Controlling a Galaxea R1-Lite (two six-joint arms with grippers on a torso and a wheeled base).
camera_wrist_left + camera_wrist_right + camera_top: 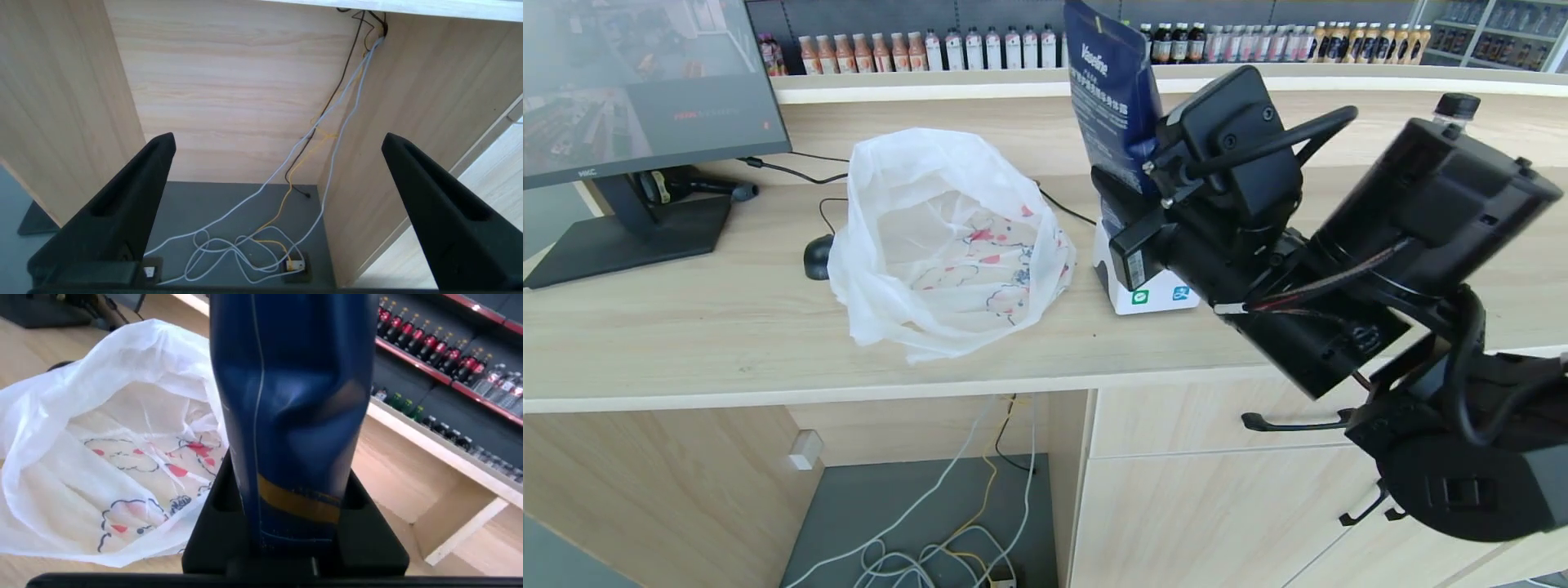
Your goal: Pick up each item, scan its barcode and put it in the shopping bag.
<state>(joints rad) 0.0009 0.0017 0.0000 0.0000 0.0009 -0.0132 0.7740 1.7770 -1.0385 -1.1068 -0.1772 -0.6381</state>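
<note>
Pale wood counter [727, 327] runs across a shop, with rows of drink bottles [931, 51] on the shelf behind it. A monitor [645, 82] stands at its left end, and a black mouse [817, 256] lies just beside the shopping bag [947, 237]. The bag is thin white plastic, sitting open-mouthed on the countertop with red and blue print showing through.

From the head view, the right gripper [1131, 196] holds a blue pouch [1111, 82] upright, raised above a white scanner box [1147, 298] just to the right of the bag. A bottle cap [1456, 104] peeks up behind the right arm.

The right wrist view gives the grasp itself. The pouch [286, 392] is pinched near its lower end between the two black fingers of the right gripper [286, 531], which are closed firmly on it. The bag [98, 457] lies open beside and below it.

The left wrist view takes in the space under the counter. The left gripper [278, 139] hangs there with its fingers [122, 212] spread wide and nothing between them, facing the wood back panel [229, 82] and a tangle of white, yellow and black cables [270, 237] on the dark floor. The head view catches the same cables [980, 506] trailing down through the kneehole.
</note>
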